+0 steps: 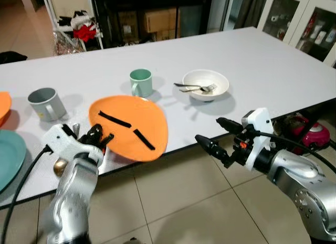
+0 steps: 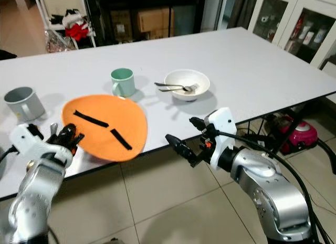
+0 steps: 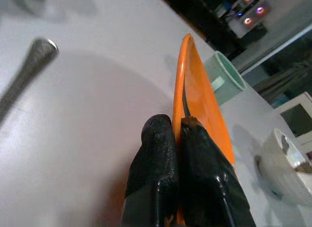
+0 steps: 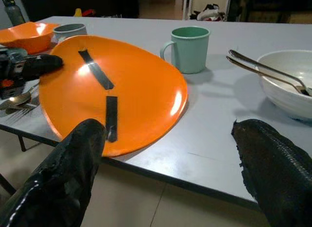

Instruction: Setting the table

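An orange plate [image 1: 131, 126] with two black strips hangs tilted over the white table's [image 1: 262, 60] front edge. My left gripper [image 1: 100, 136] is shut on the plate's left rim, its fingers [image 3: 168, 163] pinching the edge. My right gripper [image 1: 214, 134] is open in front of the table edge, to the right of the plate and apart from it. A green mug [image 1: 141, 82] stands just behind the plate. A white bowl [image 1: 206, 84] holding a fork and a spoon sits to the mug's right. A grey mug [image 1: 46, 103] stands at the left.
A teal plate [image 1: 8, 157] and an orange bowl [image 1: 3, 107] lie at the table's left end. Cutlery [image 4: 14, 102] lies on the table by my left gripper. Glass cabinets [image 1: 304, 23] stand at the back right, a pink object [image 1: 315, 134] under the table, tiled floor [image 1: 184, 202] in front.
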